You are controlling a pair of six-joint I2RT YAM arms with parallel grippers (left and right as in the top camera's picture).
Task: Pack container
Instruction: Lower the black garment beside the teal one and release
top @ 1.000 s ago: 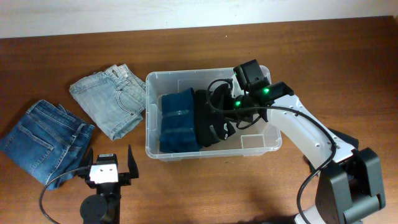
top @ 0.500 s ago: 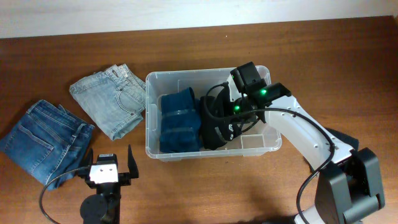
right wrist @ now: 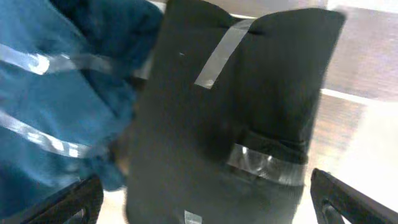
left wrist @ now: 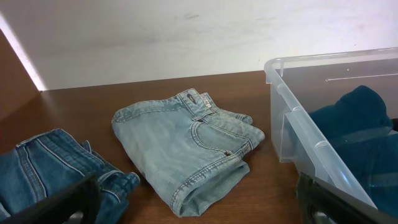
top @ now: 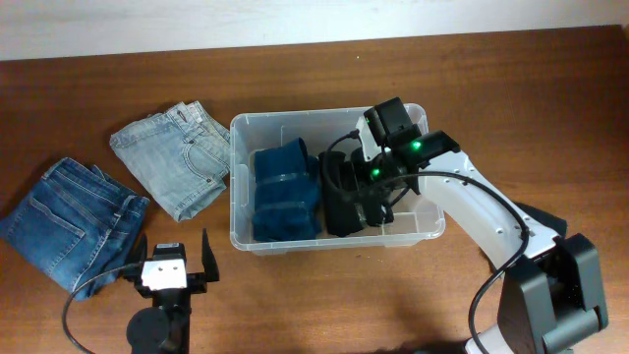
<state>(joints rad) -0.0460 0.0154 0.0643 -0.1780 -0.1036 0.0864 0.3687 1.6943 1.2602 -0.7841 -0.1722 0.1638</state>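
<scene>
Two hands: the right hand is released, jaws wide, just above the black bundle; the left hand is also released and empty.
Under right hand: the taped black bundle lies inside the container, touching the blue bundle.
Step, I judge: lift straight up, fingers clear of the tape.
Room: bare container floor beyond the black bundle, with the wall close.
Far: light jeans and dark jeans wait on the worktop ahead of the left hand.

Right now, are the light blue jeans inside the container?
No, the light blue jeans lie on the table beside the container, outside its wall.
</scene>
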